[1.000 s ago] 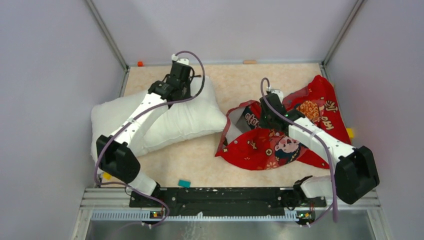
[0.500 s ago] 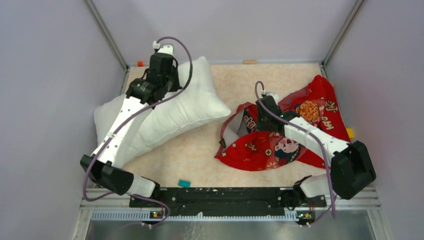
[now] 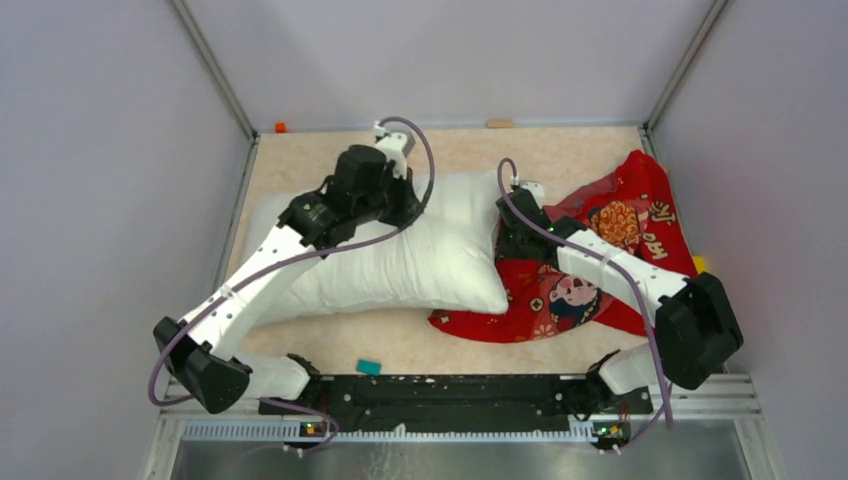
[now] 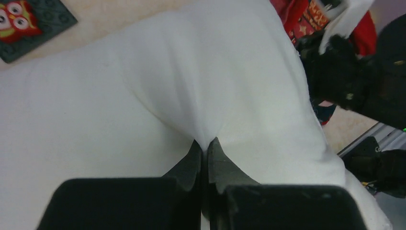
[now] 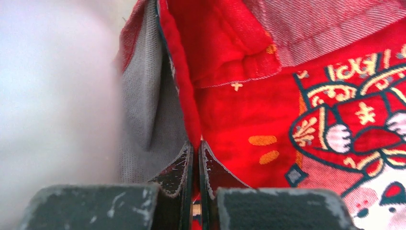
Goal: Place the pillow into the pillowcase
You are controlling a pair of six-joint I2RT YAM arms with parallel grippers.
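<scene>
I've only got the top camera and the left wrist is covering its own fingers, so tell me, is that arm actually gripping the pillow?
Observer: Yes. The left wrist view shows the left gripper shut on a pinched fold of the pillow.
Operator: And what has the right one got?
Observer: In the right wrist view, the right gripper is shut on the red hem of the pillowcase, with the grey lining showing beside it.
Operator: Anything near the pillow that I can't see?
Observer: A dark studded plate with an owl picture lies on the table just past the pillow.
</scene>
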